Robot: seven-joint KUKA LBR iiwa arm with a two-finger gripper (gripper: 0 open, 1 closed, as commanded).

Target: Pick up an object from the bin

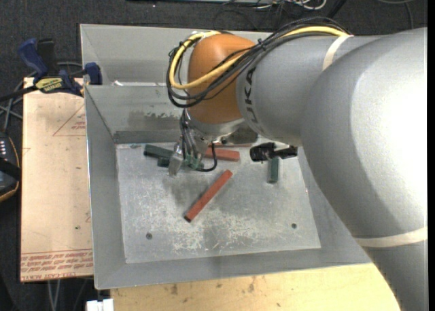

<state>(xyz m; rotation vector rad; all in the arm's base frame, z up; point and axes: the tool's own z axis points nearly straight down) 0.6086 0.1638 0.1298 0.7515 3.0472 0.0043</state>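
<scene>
- The bin holds five loose things that can be counted, mostly in the far half of its floor; none are heaped.
- Far left: one dark green bar, lying almost level, its right end under the hand.
- The hand is down at the floor, right at that end of the dark green bar. I cannot tell whether it is apart or together, or whether it has anything in its grip.
- Above the hand sits the orange cover, with yellow and black cables looped over it.
- Just near and right of the hand: one long red stick, lying slantwise, lower end to the left.
- Right of the hand, farther back: one short red piece, partly under the cover.
- Farther right: one black clip, and touching it on the near side one short green peg, standing lengthwise near to far.
- The grey arm comes in from the right.
</scene>
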